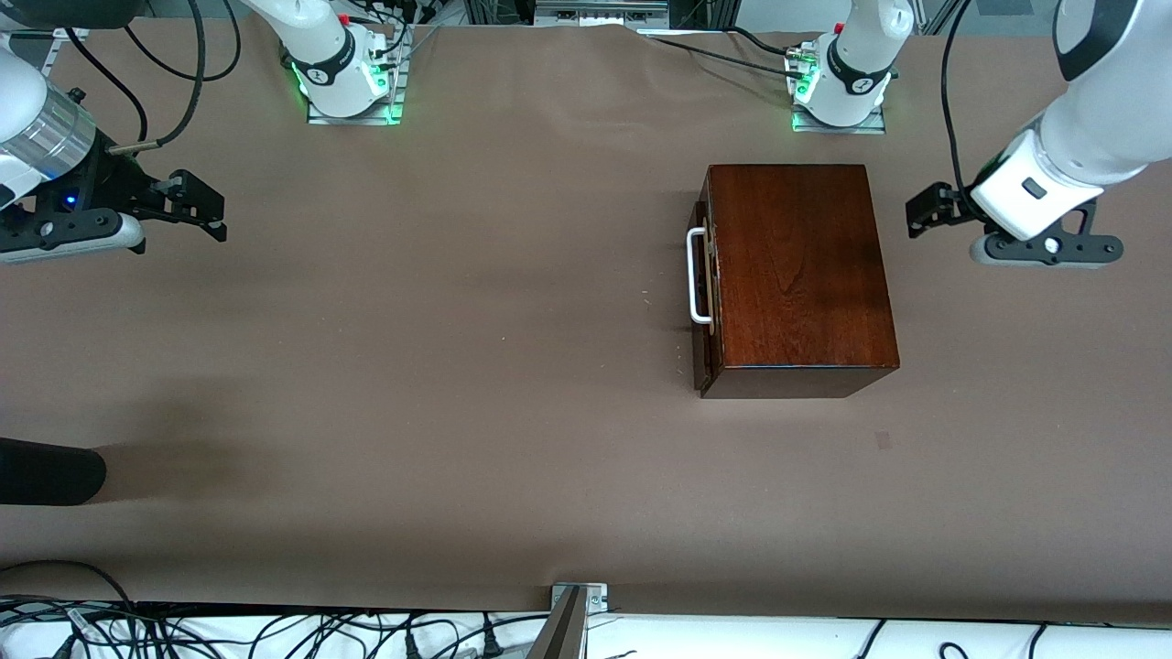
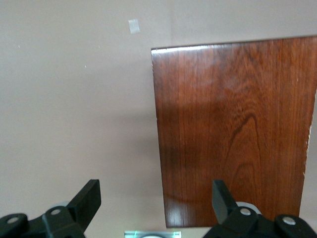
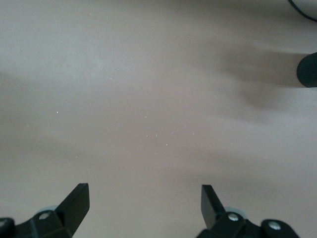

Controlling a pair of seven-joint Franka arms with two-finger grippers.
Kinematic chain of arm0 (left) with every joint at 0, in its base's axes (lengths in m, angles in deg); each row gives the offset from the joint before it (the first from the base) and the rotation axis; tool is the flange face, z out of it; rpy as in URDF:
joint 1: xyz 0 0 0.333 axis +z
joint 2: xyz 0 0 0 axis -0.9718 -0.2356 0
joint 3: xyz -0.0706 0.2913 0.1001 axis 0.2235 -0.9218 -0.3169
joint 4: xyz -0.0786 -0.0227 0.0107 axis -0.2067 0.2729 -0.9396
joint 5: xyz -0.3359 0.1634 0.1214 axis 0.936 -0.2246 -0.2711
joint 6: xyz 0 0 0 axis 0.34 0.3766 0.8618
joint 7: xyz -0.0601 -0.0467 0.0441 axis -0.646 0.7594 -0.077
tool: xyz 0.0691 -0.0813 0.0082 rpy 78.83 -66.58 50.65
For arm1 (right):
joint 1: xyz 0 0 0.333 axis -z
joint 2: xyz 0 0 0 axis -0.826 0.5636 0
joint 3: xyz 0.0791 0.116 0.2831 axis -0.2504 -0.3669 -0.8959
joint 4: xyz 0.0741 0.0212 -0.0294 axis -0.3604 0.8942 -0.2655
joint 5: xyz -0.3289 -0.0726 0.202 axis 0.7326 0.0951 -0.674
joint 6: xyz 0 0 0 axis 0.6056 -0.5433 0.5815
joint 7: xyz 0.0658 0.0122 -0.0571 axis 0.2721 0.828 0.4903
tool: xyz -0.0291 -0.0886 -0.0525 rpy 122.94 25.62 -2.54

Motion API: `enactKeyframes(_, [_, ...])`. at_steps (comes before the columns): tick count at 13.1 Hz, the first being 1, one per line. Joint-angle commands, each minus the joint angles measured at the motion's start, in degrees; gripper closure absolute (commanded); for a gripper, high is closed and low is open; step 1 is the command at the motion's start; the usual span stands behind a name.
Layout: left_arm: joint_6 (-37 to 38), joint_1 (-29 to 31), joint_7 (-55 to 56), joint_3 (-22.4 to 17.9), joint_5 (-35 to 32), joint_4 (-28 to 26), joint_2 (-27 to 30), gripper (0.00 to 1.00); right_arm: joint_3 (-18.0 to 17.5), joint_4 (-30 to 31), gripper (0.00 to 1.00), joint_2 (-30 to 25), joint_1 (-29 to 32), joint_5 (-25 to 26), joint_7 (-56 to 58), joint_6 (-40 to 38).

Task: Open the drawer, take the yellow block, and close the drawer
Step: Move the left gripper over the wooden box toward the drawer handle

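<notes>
The dark reddish-brown wooden box (image 1: 801, 275) stands on the table toward the left arm's end. Its drawer (image 1: 704, 293) is shut, and the white bar handle (image 1: 698, 275) faces the right arm's end. The yellow block is hidden. My left gripper (image 1: 925, 210) is open and empty, in the air beside the box, on the side away from the handle. In the left wrist view the box top (image 2: 233, 134) fills one side, with my left gripper (image 2: 156, 193) over its edge. My right gripper (image 1: 209, 212) is open and empty over bare table at the right arm's end; its wrist view shows my right gripper (image 3: 145, 196) over brown cloth.
A black cylinder (image 1: 46, 471) lies at the table edge at the right arm's end, nearer the front camera; it also shows in the right wrist view (image 3: 308, 69). A small tape mark (image 1: 883, 440) lies on the cloth near the box. A metal bracket (image 1: 577, 599) sits at the front edge.
</notes>
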Motion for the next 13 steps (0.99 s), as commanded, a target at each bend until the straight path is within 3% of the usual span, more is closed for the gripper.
enactKeyframes(1, [2.3, 0.1, -1.5, 0.1, 1.0, 2.5, -1.8, 0.00, 0.3, -1.3, 0.00, 0.4, 0.1, -1.0, 0.1, -0.5])
enactKeyframes(2, [2.2, -0.2, -1.5, 0.8, 1.0, 2.6, -2.0, 0.00, 0.3, -1.3, 0.00, 0.5, 0.1, -1.0, 0.1, -0.5])
enactKeyframes(5, [0.6, -1.1, 2.4, 8.6, 0.9, 2.7, -3.1, 0.00, 0.3, -1.3, 0.00, 0.4, 0.1, -1.0, 0.1, -0.4])
enactKeyframes(10, [-9.7, -1.6, 18.2, 19.3, 0.1, 2.5, -9.0, 0.00, 0.4, -1.3, 0.00, 0.5, 0.1, -1.0, 0.2, -0.4])
enactKeyframes(13, [-17.2, -5.5, 22.3, 20.5, -1.1, 1.7, -14.4, 0.00, 0.4, -1.3, 0.00, 0.5, 0.2, -0.9, 0.2, -0.4])
